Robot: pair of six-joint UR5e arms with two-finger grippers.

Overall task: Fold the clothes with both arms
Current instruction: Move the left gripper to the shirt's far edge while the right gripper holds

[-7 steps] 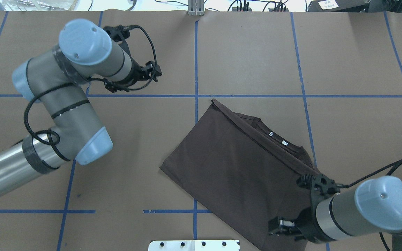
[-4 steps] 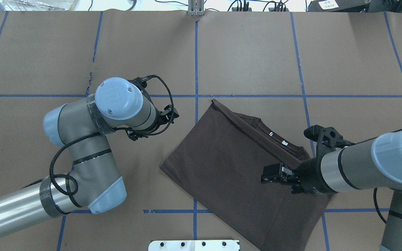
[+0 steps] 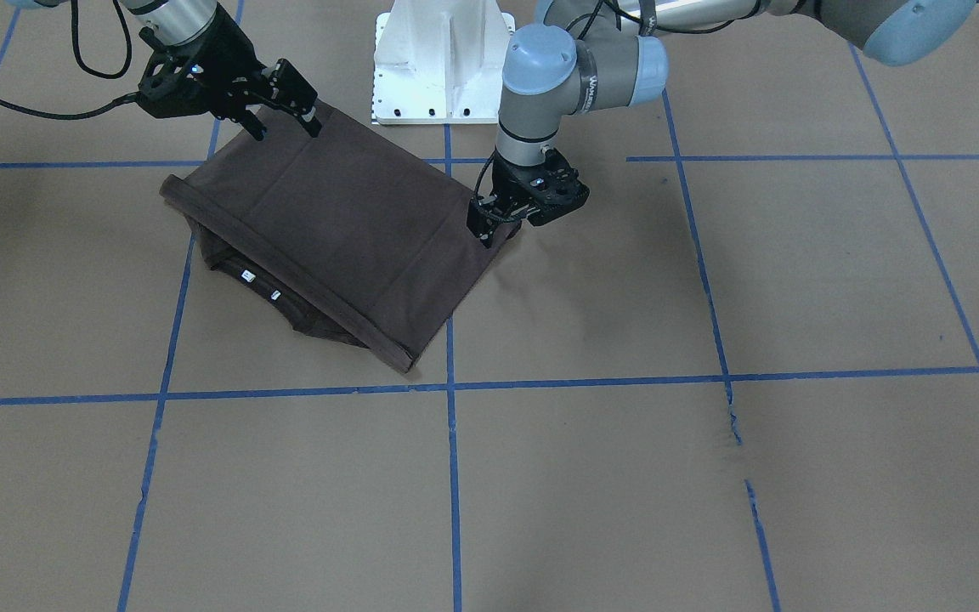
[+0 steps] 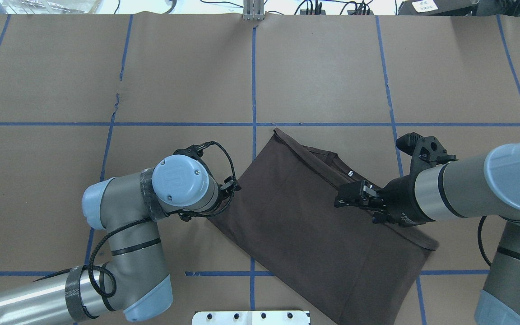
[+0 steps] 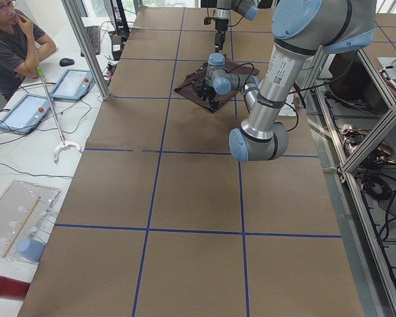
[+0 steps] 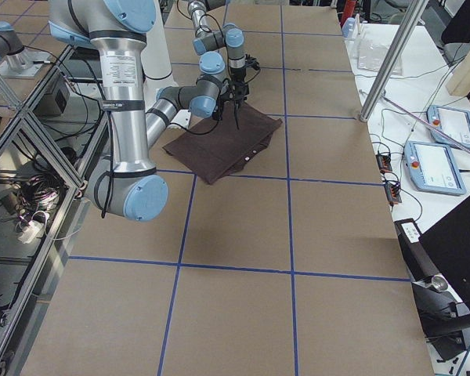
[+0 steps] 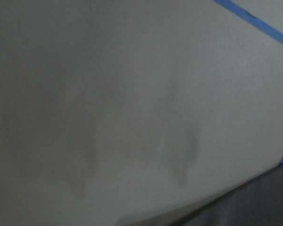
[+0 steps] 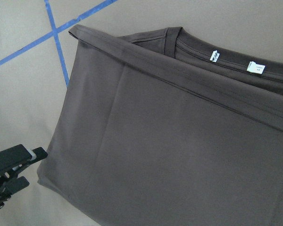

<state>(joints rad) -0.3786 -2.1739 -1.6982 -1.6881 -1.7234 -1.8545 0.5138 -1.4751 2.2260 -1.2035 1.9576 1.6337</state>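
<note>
Dark grey-brown T-shirt (image 4: 305, 225): folded to a rough rectangle and laid askew on the brown-papered bench (image 4: 174, 67) between the two arms. The collar (image 8: 233, 65) is exposed beyond the folded edge on the far side.

Hazards, as judged:
- Only the top layer may be caught at the corner, since the fabric is thin and stacked, and the fold would then be peeled open on lifting.
- The corner may be shoved and rucked if the left fingers are driven along the paper rather than closed over the cloth.
- The rectangle may be skewed if one end is raised before the other is gripped.
- The bench paper may be snagged by a low fingertip.

Left claw (image 3: 494, 231): set low at the shirt corner nearest the left arm, with the fingertips at the edge; contact cannot be confirmed. The fingers appear parted, two dim and separate shadows being seen in the blurred wrist view. Nothing is gripped.

Right claw (image 3: 285, 127): the fingers are plainly spread and held above the shirt towards its other end, apparently clear of the cloth. The cloth is seen lying flat beneath in the wrist view, and none is pinched.
</note>
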